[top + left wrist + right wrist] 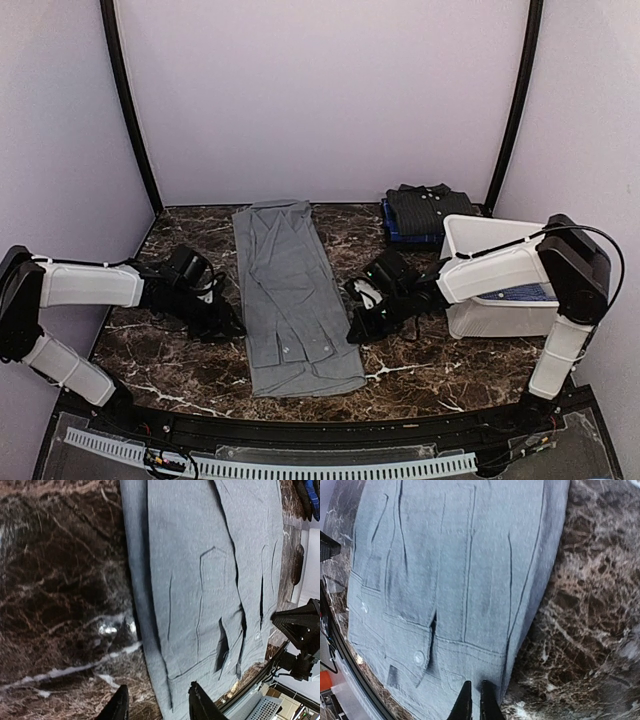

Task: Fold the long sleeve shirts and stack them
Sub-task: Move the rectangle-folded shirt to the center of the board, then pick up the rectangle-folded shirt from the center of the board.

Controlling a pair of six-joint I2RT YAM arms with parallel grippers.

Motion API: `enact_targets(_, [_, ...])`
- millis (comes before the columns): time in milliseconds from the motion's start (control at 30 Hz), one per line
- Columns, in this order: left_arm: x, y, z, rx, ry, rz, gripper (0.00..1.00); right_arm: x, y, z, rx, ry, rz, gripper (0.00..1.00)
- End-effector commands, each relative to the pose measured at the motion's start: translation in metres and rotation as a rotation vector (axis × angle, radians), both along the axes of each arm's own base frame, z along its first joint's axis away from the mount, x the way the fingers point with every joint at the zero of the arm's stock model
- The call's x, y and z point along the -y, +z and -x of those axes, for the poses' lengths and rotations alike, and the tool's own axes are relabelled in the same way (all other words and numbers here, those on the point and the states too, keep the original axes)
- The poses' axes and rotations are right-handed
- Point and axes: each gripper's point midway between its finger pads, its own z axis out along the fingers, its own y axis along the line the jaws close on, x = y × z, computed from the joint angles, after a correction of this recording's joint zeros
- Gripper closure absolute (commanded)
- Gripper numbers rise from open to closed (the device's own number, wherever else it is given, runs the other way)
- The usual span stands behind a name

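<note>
A grey shirt (295, 300), folded into a long strip, is laid down the middle of the table (170, 370). The left gripper (157, 687) is held spread over its left edge. The right gripper (476, 685) is pressed nearly together at its right edge; whether cloth is pinched cannot be told.

A plain mid-grey shirt (290, 290) (200, 580) (460, 555) lies flat on the bench (180, 360) as one long, narrow strip running from the far edge toward the near one. Its sides and sleeves are folded inward over the body. Lengthwise creases show along it, and the cuffs with small white buttons lie toward the near end. Well apart from it, at the far right corner, a dark shirt (430, 208) sits folded with its collar on top, stacked on a folded blue shirt (392, 228) whose edge shows on the left side.
</note>
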Motion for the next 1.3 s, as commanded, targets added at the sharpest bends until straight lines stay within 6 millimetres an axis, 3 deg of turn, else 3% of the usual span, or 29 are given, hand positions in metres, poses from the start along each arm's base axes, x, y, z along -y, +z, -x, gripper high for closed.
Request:
enact_targets(0, [0.002,0.004,0.023,-0.053,-0.013,0.039,0.60,0.006,-0.009,0.019,-0.019,0.032,0.021,0.95])
enact_targets(167, [-0.001,-0.001,0.035,-0.092,-0.033,0.021,0.61,0.015,-0.021,0.038,-0.049,0.064,0.067,0.96])
enact_targets(433, [-0.008,-0.003,0.047,-0.129,-0.079,-0.023,0.60,-0.001,-0.022,0.073,-0.099,0.138,0.069,0.96])
enact_targets(767, [-0.003,-0.001,0.061,-0.166,-0.106,0.024,0.61,0.002,0.023,0.046,-0.027,0.045,0.009,0.75])
enact_targets(967, [0.007,-0.006,0.065,-0.185,-0.078,0.069,0.61,0.020,0.019,0.032,-0.058,-0.023,-0.033,0.69])
enact_targets(1267, [0.017,-0.021,0.076,-0.225,-0.068,0.081,0.62,0.019,-0.001,0.036,-0.142,-0.046,-0.104,0.73])
